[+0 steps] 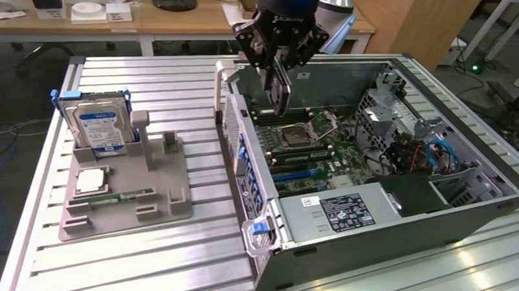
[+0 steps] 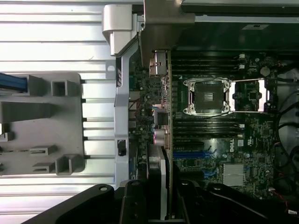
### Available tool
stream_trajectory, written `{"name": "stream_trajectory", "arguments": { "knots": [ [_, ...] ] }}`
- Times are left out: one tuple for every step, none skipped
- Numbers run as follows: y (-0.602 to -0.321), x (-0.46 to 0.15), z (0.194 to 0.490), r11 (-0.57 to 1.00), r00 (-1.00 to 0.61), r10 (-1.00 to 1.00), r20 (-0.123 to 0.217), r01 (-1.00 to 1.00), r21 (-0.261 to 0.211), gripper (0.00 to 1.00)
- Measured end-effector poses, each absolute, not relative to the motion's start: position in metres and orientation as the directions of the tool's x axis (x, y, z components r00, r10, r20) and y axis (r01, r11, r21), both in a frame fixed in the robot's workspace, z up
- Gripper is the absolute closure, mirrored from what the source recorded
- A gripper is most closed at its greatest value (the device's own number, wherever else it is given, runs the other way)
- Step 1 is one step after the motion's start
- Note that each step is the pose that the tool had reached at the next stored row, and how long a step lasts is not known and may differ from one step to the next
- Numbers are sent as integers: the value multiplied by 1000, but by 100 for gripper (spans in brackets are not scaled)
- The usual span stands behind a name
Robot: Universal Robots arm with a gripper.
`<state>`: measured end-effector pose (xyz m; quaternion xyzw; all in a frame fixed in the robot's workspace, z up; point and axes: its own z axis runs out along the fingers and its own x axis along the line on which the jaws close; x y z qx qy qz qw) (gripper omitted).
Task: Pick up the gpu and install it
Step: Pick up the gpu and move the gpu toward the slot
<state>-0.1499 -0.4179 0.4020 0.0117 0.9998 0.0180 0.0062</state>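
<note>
My gripper (image 1: pixel 280 63) hangs over the open computer case (image 1: pixel 488 160), near its rear wall, and is shut on the gpu (image 1: pixel 284 91). The gpu is a thin dark card held on edge, its lower end well above the motherboard (image 1: pixel 328 154). In the wrist view the gpu (image 2: pixel 162 126) appears edge-on between my fingers (image 2: pixel 133 200), and its pale metal bracket (image 2: pixel 163 25) lies by the case's rear wall. It runs alongside the CPU socket (image 2: pixel 208 96) and the memory slots. A blue expansion slot (image 2: pixel 189 153) lies on the board just beside the card's line.
A grey fixture tray (image 1: pixel 128 193) lies on the slatted table at the exterior view's left. It holds an upright hard drive (image 1: pixel 100 127), a square chip (image 1: pixel 92 178) and a green memory stick (image 1: pixel 120 197). The power supply (image 1: pixel 344 210) and drive cage (image 1: pixel 390 118) crowd the case.
</note>
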Motion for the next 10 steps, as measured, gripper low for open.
{"name": "stream_trajectory", "arguments": {
  "knots": [
    [-418,-148,402,999,-1000,20,-12,20,36,72],
    [-418,-145,402,999,-1000,17,-12,17,36,72],
    [-418,-144,402,999,-1000,15,-12,15,36,72],
    [-418,-142,402,999,-1000,14,-12,14,36,72],
    [-418,-140,402,999,-1000,14,-12,13,36,72],
    [-418,-137,402,999,-1000,13,-12,13,37,72],
    [-418,-135,402,999,-1000,13,-12,12,37,72],
    [-418,-133,402,999,-1000,12,-12,12,37,72],
    [-418,-131,402,999,-1000,12,-12,11,37,72],
    [-418,-128,402,999,-1000,12,-12,11,37,72]
  ]
}}
